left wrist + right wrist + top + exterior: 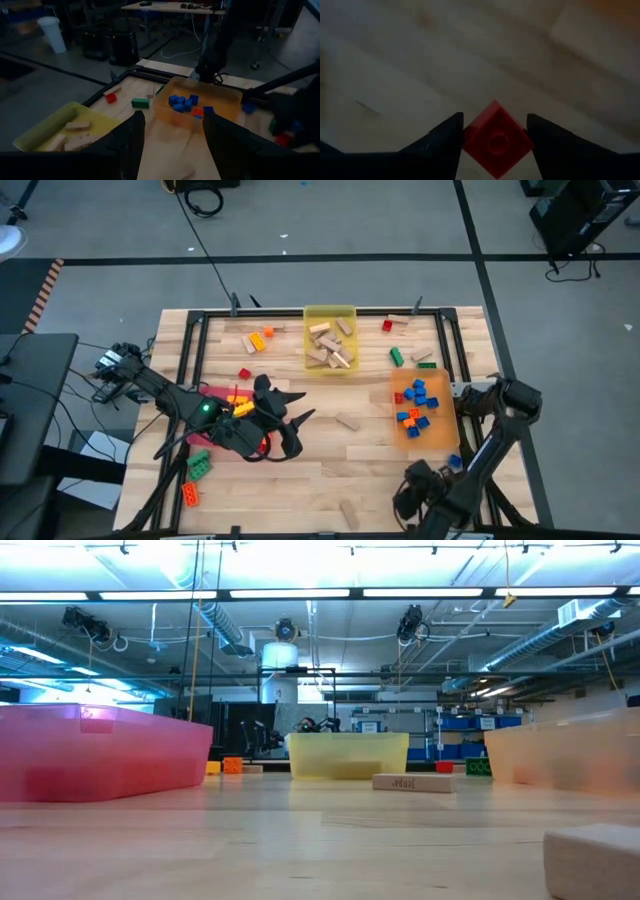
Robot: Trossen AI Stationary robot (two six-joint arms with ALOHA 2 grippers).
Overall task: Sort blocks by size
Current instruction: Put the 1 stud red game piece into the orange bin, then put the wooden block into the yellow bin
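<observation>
The right tool (494, 132) clamps a red brick (496, 139) corner-on just above the counter (420, 75); so skewed, it may twist free. The left tool (172, 132) hangs apart, empty.

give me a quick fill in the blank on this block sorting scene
1. The tan wooden blocks lie in the ____ tray.
2. The blue bricks sit in the ____ tray.
3. Between the right claw fingers is a small ____ brick.

Missing words: yellow; orange; red
</observation>
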